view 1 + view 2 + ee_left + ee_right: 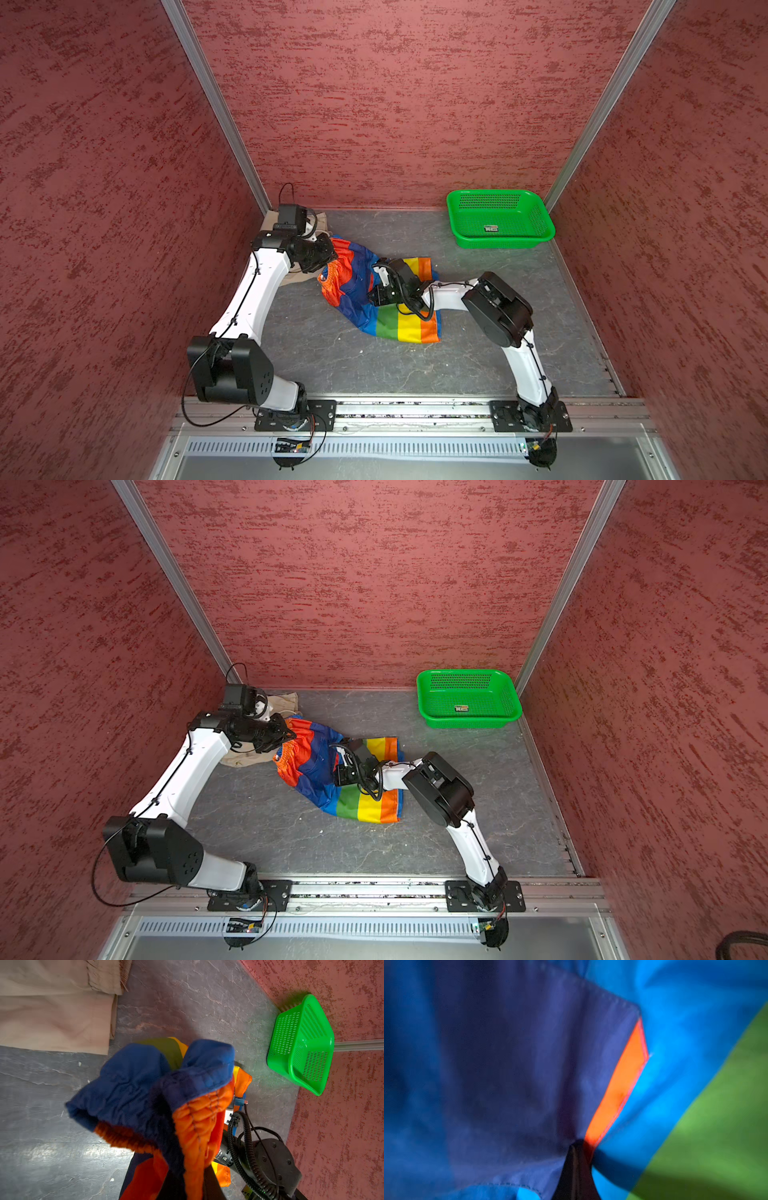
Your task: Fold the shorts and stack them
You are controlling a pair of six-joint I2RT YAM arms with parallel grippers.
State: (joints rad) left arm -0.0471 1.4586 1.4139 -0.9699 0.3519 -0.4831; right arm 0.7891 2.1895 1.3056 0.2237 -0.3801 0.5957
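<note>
Right gripper is down at the table. Its dark tips are pressed together and pinch a pucker of the rainbow shorts, where a dark blue panel meets an orange flap. The creases run into the tips. In both top views that gripper points down onto the blue middle of the shorts, between the two striped legs.

Right arm: the wrist is bent down and the forearm lies low across the nearer leg. It runs back to a raised black elbow on the right, and the upper link drops from there to the base on the near rail.

Left gripper is at the orange waistband, the far-left end of the shorts. Its dark fingers show on either side of the orange cloth. The waistband is bunched and lifted off the table right at the gripper, so it is clamped on it.

Left arm: the elbow sits low near the rail, the long white link reaches away toward the far-left corner, and the wrist is turned to the right.

The rainbow shorts are spread mid-table, legs toward the right and hems flat. The beige shorts lie flat in the far-left corner, partly under the left wrist and beside the lifted waistband. A green basket sits in the far-right corner, well apart from both pairs.
</note>
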